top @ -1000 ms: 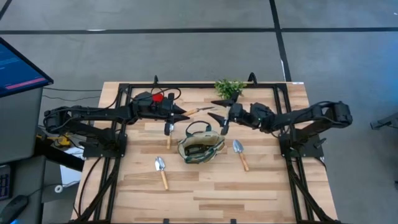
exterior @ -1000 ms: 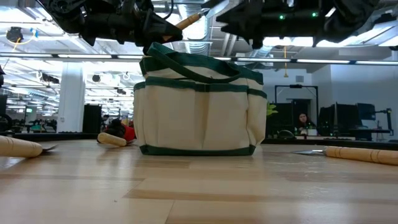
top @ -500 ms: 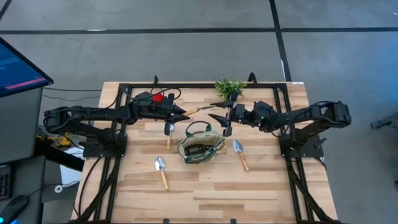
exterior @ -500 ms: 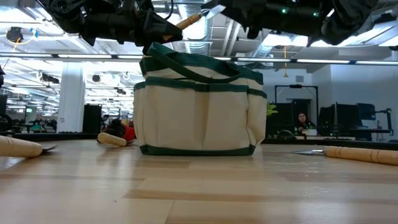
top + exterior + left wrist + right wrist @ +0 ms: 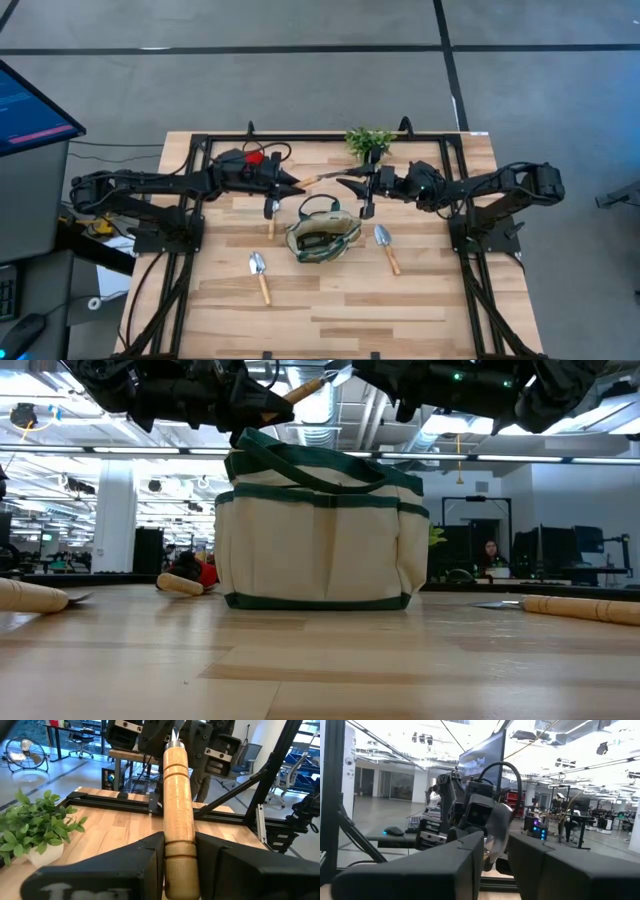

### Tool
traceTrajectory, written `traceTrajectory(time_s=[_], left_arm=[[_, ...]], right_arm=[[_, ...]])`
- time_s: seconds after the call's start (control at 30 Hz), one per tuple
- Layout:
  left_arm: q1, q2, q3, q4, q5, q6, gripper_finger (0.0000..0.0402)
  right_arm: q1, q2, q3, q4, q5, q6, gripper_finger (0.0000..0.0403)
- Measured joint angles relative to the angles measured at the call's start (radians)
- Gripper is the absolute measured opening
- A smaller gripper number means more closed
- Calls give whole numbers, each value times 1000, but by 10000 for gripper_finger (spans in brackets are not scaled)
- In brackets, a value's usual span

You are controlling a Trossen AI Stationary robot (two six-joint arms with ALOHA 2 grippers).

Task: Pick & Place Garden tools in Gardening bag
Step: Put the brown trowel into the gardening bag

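Observation:
A trowel with a wooden handle [image 5: 312, 179] hangs in the air just beyond the far side of the olive gardening bag [image 5: 322, 236], stretched between my two grippers. My left gripper [image 5: 296, 183] is shut on its handle. My right gripper [image 5: 350, 183] faces it, closing around its silver blade but not yet shut. Three more trowels lie flat on the table: one [image 5: 259, 275] near left of the bag, one [image 5: 386, 247] right of it, one [image 5: 271, 214] under the left arm. A small red item [image 5: 254, 156] lies at the far left. My left gripper pinches the wooden handle [image 5: 179, 862] between its two fingers. The fingers come level from the table's left and lie along the handle. The trowel is lifted clear, its blade end pointing at the other gripper. My right gripper has the silver blade [image 5: 497, 827] between its two fingers, coming from the table's right, slanting slightly upward. The blade is clear of the table and bag. How much of the blade lies between the fingers is hidden by the fingers.
A leafy green plant [image 5: 368, 140] in a small white pot stands at the far edge, behind the grippers. A black frame [image 5: 300, 138] runs around the table. Bare wood lies toward the near edge.
My right gripper has tipped slightly upward and partly closed around the trowel's blade; a second ago its fingers stood wide open around it. My left gripper has kept still with the handle, and the trowel has stayed where it was.

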Motion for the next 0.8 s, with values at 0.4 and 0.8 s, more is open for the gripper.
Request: traceTrajectory(time_s=[0.4, 0.8], left_arm=[[-17, 8, 0, 15, -30, 0, 51], [-17, 8, 0, 17, -29, 1, 52]], right_arm=[[0, 0, 0, 1, -3, 3, 65], [1, 0, 0, 8, -5, -5, 9]])
